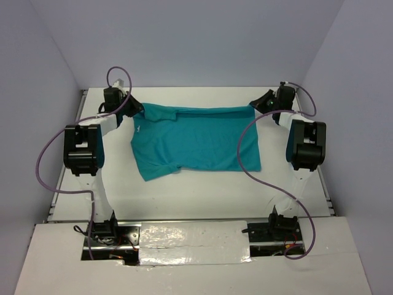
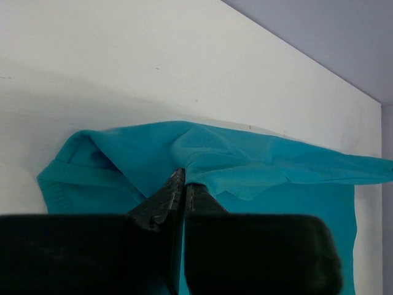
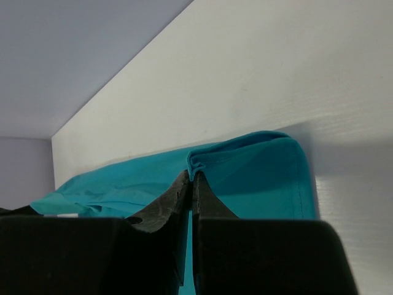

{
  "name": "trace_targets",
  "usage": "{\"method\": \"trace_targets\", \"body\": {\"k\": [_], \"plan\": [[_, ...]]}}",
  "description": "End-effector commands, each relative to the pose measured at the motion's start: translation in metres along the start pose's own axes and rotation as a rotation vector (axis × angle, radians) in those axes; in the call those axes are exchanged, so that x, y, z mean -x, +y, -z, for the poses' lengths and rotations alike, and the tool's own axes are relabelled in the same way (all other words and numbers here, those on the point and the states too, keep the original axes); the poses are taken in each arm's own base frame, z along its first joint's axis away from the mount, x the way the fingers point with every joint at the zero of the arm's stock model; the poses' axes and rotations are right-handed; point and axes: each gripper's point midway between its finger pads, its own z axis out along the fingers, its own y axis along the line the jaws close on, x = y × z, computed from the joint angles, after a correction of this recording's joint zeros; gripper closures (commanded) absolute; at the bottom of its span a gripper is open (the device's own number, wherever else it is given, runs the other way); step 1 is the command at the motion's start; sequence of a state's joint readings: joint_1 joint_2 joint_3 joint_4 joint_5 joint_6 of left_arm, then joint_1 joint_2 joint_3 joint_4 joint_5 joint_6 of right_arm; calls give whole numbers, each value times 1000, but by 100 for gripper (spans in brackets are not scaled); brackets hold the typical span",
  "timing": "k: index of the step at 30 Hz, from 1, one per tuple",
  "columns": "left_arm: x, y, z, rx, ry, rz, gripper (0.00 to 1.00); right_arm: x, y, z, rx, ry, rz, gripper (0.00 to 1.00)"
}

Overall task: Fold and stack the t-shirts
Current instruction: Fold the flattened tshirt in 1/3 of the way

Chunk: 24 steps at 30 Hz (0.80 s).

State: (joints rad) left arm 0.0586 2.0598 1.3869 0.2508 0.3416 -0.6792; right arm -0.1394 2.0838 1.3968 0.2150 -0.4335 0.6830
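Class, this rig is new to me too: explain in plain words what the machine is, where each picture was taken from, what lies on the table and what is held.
The machine is a robot's left arm and right arm, bolted at the near edge of a white table. The wide picture comes from a fixed camera above and behind them. The other two come from a camera on each wrist, looking past its own black fingers. One teal shirt lies spread on the table. The left end effector is pinched shut on the shirt's far left corner, the right end effector on its far right corner.
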Motion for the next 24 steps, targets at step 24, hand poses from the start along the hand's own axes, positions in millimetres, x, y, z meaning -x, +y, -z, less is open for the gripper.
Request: {"method": "trace_targets", "body": {"k": [24], "plan": [[10, -23, 23, -56, -16, -67, 96, 2, -7, -4, -67, 42, 9, 79]]}}
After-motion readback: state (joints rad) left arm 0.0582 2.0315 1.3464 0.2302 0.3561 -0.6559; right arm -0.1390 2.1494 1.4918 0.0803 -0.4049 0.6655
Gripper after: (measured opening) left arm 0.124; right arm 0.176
